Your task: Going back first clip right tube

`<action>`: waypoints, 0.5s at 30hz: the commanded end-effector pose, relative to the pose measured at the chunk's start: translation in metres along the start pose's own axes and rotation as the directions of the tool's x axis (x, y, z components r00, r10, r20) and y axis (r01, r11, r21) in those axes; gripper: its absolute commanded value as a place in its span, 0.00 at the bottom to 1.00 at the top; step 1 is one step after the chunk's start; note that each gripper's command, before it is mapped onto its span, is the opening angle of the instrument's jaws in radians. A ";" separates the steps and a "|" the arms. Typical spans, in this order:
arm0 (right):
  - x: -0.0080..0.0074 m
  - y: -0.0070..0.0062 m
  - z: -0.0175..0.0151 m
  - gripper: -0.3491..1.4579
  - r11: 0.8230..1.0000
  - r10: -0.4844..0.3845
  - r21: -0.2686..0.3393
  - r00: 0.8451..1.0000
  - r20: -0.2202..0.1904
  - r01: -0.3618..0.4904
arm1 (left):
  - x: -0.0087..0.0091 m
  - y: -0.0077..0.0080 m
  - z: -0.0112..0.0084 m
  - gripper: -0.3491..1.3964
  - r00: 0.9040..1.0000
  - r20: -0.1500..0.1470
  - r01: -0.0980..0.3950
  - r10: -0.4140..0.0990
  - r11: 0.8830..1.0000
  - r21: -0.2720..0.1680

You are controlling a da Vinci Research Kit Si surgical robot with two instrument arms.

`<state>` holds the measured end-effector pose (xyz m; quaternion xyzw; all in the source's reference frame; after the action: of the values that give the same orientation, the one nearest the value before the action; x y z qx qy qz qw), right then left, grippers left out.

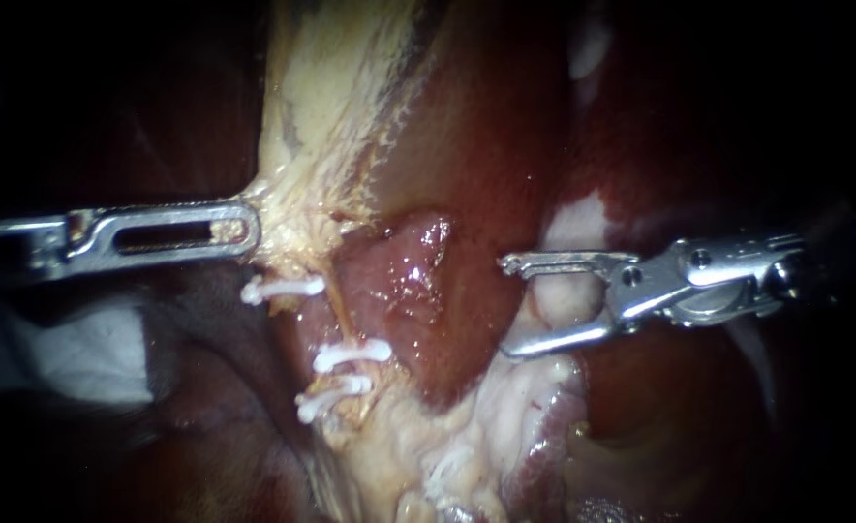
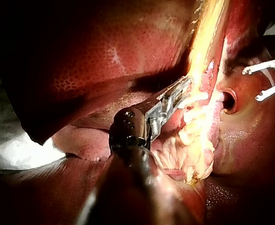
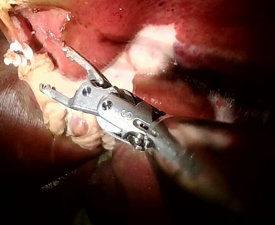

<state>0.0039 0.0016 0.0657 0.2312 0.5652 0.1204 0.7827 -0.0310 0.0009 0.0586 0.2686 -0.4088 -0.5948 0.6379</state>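
The left tool (image 1: pixel 250 230) comes in from the left, its jaws closed on pale tissue (image 1: pixel 297 179). Just right and nearer, three white clips (image 1: pixel 351 354) cross the two tubes (image 1: pixel 334 324). Past the red liver (image 1: pixel 476 145), the right tool (image 1: pixel 510 305) stands wide and holds nothing, with pale tissue showing in its gap.

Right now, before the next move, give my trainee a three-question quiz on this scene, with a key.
1. True or false: the jaws of the right instrument are open.
2. How many white clips show in the endoscope view?
3. The jaws of the left instrument are shut on: A) pale tissue; B) a clip; C) nothing.
Key: 1 true; 2 three; 3 A.
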 end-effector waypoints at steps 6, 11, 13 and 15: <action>0.0010 -0.0006 -0.0011 0.52 1.000 -0.015 0.009 1.000 -0.005 0.015 | 0.0015 0.0014 0.0027 0.00 1.000 0.015 -0.011 0.011 1.000 -0.008; 0.0015 -0.0008 -0.0015 0.52 1.000 -0.018 0.012 1.000 -0.005 0.018 | 0.0025 0.0020 0.0056 0.00 1.000 -0.001 -0.019 0.019 1.000 -0.007; 0.0016 -0.0009 -0.0016 0.52 1.000 -0.018 0.013 1.000 -0.005 0.018 | 0.0027 0.0020 0.0066 0.00 1.000 -0.007 -0.014 0.014 1.000 -0.004; 0.0016 -0.0010 -0.0017 0.52 1.000 -0.018 0.013 1.000 -0.005 0.018 | 0.0029 0.0019 0.0078 0.00 1.000 -0.011 -0.015 0.015 1.000 -0.002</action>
<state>0.0027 0.0018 0.0633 0.2312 0.5701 0.1101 0.7807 -0.0370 -0.0006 0.0650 0.2684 -0.4071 -0.5886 0.6448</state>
